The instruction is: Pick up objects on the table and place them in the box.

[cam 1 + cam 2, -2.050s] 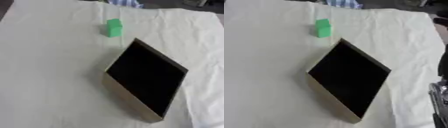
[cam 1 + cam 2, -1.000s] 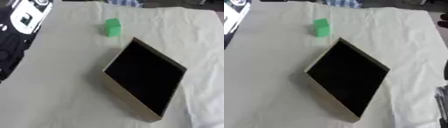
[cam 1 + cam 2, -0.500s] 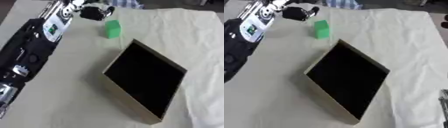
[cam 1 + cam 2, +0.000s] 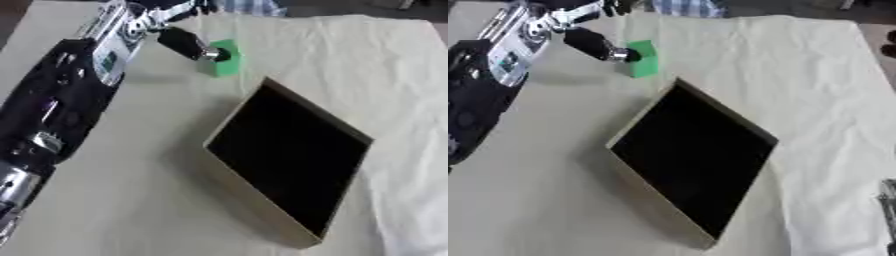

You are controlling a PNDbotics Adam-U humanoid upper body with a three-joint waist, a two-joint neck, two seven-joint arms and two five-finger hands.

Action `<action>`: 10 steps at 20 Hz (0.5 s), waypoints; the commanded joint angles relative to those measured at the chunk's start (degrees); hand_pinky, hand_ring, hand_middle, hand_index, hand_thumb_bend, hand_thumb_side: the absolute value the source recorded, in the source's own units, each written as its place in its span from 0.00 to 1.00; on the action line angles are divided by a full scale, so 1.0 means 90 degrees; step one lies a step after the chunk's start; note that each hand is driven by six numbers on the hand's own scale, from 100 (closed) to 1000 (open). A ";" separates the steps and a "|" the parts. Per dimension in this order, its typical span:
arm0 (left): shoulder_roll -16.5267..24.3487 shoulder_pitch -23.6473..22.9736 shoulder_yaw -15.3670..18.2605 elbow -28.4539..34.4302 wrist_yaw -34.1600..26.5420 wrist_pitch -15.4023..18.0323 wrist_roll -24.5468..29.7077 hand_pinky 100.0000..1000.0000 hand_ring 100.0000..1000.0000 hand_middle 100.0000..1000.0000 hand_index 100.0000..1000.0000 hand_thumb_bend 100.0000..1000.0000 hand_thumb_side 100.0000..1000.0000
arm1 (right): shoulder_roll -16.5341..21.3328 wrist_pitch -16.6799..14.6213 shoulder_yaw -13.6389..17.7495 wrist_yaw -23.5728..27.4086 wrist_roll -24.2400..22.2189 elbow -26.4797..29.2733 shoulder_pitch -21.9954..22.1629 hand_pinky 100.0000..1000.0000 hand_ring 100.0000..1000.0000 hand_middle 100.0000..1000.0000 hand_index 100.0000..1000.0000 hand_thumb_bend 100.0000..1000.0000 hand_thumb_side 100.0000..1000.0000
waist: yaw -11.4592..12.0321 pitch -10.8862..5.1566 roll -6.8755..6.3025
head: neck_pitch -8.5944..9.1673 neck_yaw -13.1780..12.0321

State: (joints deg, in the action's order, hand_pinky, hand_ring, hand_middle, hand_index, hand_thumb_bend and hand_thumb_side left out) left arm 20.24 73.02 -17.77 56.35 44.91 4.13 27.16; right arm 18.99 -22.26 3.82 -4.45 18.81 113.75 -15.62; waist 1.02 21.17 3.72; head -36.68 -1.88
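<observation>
a small green block (image 4: 222,58) stands on the cloth-covered desk (image 4: 131,200), just beyond the open box (image 4: 289,165). the left robot hand (image 4: 185,42) is seen touching it, nothing gripped yet. it is judged light and rigid, best pinched across opposite flat faces.

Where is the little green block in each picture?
Left eye view: the small green block sits near the top, a little left of the middle, with the left hand reaching to it.
Right eye view: the same block sits near the top, further left.
Shared landmark: the tan box with the black inside, whose far corner points towards the block.
</observation>
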 commanded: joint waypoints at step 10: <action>0.0181 0.0274 0.0156 0.0065 0.0099 -0.0188 0.0684 0.80 0.87 0.80 0.91 0.85 0.67 | 0.0122 0.0048 -0.0005 0.0022 -0.0005 0.0094 -0.0062 0.63 0.65 0.57 0.76 0.00 0.78 | -0.0140 -0.0097 -0.0089 | 0.0095 -0.0092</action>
State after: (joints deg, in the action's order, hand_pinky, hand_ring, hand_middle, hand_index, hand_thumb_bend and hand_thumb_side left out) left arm 20.79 73.70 -17.06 56.49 45.09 2.60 33.04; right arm 18.99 -21.98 3.53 -4.45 18.80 113.75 -15.63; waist -0.18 21.43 2.97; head -36.41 -2.46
